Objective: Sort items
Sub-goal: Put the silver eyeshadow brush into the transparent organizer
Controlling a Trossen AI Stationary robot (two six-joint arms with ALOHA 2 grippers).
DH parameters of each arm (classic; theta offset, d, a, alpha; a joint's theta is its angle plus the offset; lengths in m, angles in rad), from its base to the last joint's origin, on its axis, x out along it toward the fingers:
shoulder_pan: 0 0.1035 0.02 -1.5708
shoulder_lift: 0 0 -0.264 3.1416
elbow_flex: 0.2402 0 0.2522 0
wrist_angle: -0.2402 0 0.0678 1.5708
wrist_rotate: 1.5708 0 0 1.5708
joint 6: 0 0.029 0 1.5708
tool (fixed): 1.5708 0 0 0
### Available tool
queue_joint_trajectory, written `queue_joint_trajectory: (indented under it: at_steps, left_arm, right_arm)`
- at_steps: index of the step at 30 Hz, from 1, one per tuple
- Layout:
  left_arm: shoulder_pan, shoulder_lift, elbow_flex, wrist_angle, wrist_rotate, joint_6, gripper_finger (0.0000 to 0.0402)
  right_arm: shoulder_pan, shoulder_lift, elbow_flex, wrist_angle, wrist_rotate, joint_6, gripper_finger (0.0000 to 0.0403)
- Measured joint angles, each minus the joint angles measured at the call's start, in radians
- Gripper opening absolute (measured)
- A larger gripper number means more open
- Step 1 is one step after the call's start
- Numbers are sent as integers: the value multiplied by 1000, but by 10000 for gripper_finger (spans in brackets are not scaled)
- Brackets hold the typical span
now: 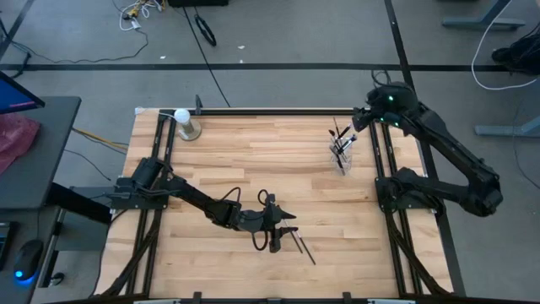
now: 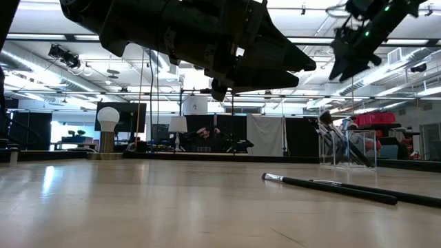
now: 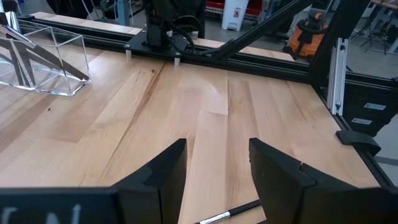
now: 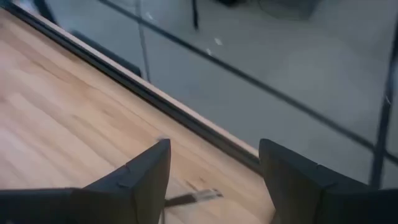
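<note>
Two thin dark brushes (image 1: 300,245) lie flat on the table near its near edge; in the low view they (image 2: 331,187) lie side by side. Several more stand leaning in a small clear cup (image 1: 342,154), also seen in the low view (image 2: 348,148). My left gripper (image 1: 288,223) hovers open just above and left of the lying brushes. In its wrist view, my left gripper (image 3: 217,155) shows one brush's pale-ferruled end (image 3: 230,213) below its fingers. My right gripper (image 1: 359,120) hangs open in the air beyond the cup. Its wrist view (image 4: 214,155) shows a brush end (image 4: 193,198).
A white ball on a metallic base (image 1: 183,123) stands at the table's far left corner. Black rails (image 1: 253,110) run along the table's far edge and sides. Bare wood (image 1: 253,169) lies between the ball and the cup.
</note>
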Motion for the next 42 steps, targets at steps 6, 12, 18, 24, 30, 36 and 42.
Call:
queue_joint_trajectory:
  at_steps: [6, 12, 18, 24, 30, 36, 42]
  left_arm:
    - [0, 0, 0, 0, 0, 0, 177]
    - [1, 0, 0, 1, 0, 1, 177]
    - [2, 0, 0, 5, -17, 3, 177]
    - [-6, 0, 0, -24, -19, 8, 177]
    - [-29, 0, 0, -90, -19, 16, 177]
    - [-51, 0, 0, -125, -72, 8, 177]
    - [-62, 0, 0, -131, -72, 9, 177]
  right_arm:
    - [178, -149, 1, -22, 2, 11, 243]
    - [507, -245, 2, -48, -1, 133, 218]
    - [907, -210, -33, 39, -7, 242, 190]
    - [1251, -86, -188, 357, 21, 288, 164]
    - [1470, 151, -278, 505, 204, 439, 135]
    - [1600, 433, -295, 599, 319, 636, 115]
    - [1646, 659, -296, 706, 355, 760, 110]
